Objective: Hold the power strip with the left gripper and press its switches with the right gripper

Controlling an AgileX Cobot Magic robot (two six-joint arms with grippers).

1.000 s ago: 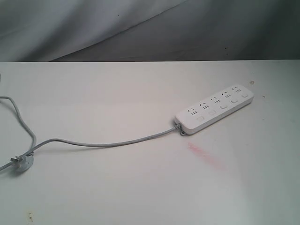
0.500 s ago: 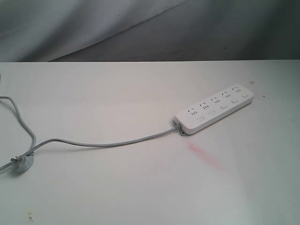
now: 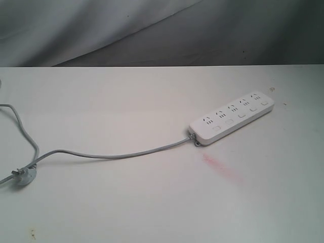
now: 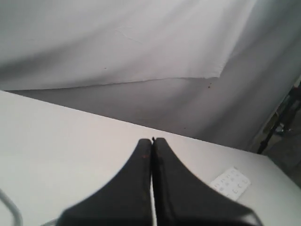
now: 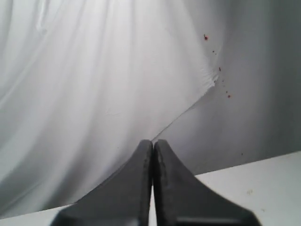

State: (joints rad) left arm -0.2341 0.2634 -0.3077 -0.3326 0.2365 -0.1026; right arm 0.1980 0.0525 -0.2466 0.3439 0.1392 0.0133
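Observation:
The white power strip (image 3: pixel 232 117) lies flat on the white table (image 3: pixel 126 197), right of centre, angled toward the far right. Its row of small white switches (image 3: pixel 240 116) runs along the near edge. A thin grey cord (image 3: pixel 111 155) trails left from its near end. Neither arm shows in the exterior view. In the left wrist view my left gripper (image 4: pixel 152 140) is shut with nothing in it, above bare table, and the strip (image 4: pixel 231 182) lies apart off to one side. My right gripper (image 5: pixel 152 141) is also shut and empty, facing the backdrop.
The cord ends in a small grey plug (image 3: pixel 23 175) near the table's left edge. A faint pink smear (image 3: pixel 221 167) marks the table in front of the strip. A grey cloth backdrop (image 3: pixel 162 30) hangs behind the table's far edge.

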